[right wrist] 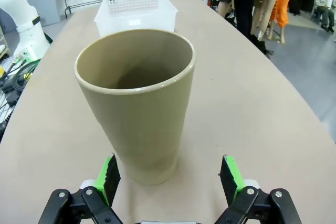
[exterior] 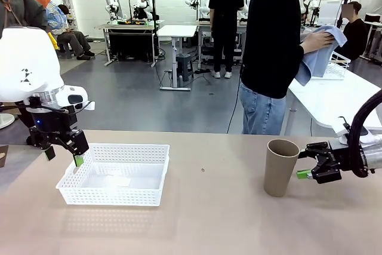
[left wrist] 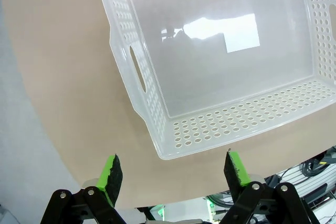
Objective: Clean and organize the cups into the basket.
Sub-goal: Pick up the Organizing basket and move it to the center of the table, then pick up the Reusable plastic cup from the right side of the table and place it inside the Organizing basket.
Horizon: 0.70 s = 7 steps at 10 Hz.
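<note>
While the tan cup (exterior: pixel 281 167) stands upright on the table (exterior: pixel 215 219), well right of the basket (exterior: pixel 113 192), its base sits just ahead of the right gripper (exterior: pixel 304 164), 2 fingers spread, untouched; the left gripper (exterior: pixel 62 153), also spread, hovers beside the basket.

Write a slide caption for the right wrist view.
Open right gripper facing an upright tan cup, white basket behind.

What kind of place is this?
Probably a robot lab or workshop: the left gripper and right gripper are at a table beside a basket and cup, and plain work tables stand on a big grey floor behind.
</note>
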Each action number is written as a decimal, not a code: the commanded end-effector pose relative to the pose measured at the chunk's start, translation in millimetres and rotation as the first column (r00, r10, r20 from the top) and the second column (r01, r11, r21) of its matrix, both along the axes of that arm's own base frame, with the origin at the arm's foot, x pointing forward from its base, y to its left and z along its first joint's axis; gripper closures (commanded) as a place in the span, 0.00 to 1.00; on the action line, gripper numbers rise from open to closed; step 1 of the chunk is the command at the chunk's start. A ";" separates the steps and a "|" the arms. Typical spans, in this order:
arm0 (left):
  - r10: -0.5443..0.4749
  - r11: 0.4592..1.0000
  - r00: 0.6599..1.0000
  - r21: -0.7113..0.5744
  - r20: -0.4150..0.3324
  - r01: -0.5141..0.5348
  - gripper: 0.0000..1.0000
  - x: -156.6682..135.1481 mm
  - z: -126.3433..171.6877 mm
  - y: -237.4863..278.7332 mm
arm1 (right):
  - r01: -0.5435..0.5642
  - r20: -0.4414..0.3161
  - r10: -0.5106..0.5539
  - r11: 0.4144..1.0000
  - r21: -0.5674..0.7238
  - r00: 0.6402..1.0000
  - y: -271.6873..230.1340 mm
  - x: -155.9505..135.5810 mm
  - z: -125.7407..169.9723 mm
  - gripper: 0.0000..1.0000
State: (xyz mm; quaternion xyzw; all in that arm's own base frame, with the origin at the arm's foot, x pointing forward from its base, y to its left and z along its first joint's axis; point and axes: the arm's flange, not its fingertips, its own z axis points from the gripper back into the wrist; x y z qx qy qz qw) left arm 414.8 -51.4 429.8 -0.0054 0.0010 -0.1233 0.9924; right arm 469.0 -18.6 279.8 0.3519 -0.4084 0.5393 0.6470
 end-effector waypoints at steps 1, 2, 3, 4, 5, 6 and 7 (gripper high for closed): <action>-0.002 1.000 1.000 0.000 0.007 0.002 0.00 -0.9 3.0 0.0 | -0.012 -0.017 0.012 1.000 0.018 1.000 11.3 8.1 -6.8 0.00; -0.002 1.000 1.000 0.000 0.007 0.002 0.00 -0.9 3.0 0.0 | -0.012 -0.028 0.013 1.000 0.015 1.000 11.9 10.1 -10.0 0.00; -0.002 1.000 1.000 0.000 0.007 0.002 0.00 -0.9 3.0 0.0 | -0.011 -0.037 0.011 1.000 0.014 0.999 11.6 11.7 -11.6 0.00; -0.002 1.000 1.000 0.000 0.007 0.002 0.00 -0.9 3.0 0.0 | -0.013 -0.044 0.014 1.000 0.017 0.999 11.5 12.3 -13.1 0.00; -0.002 1.000 1.000 0.000 0.007 0.002 0.00 -0.9 3.0 0.0 | -0.017 -0.050 0.018 1.000 0.023 0.999 12.8 12.5 -12.8 0.00; -0.002 1.000 1.000 0.000 0.007 0.002 0.00 -0.9 3.0 0.0 | -0.024 -0.049 0.025 0.999 0.028 0.998 16.6 13.2 -13.6 0.00; -0.002 1.000 1.000 0.000 0.007 0.002 0.00 -0.9 3.0 0.0 | -0.042 -0.032 0.043 0.998 0.036 0.999 22.5 13.6 -14.3 0.00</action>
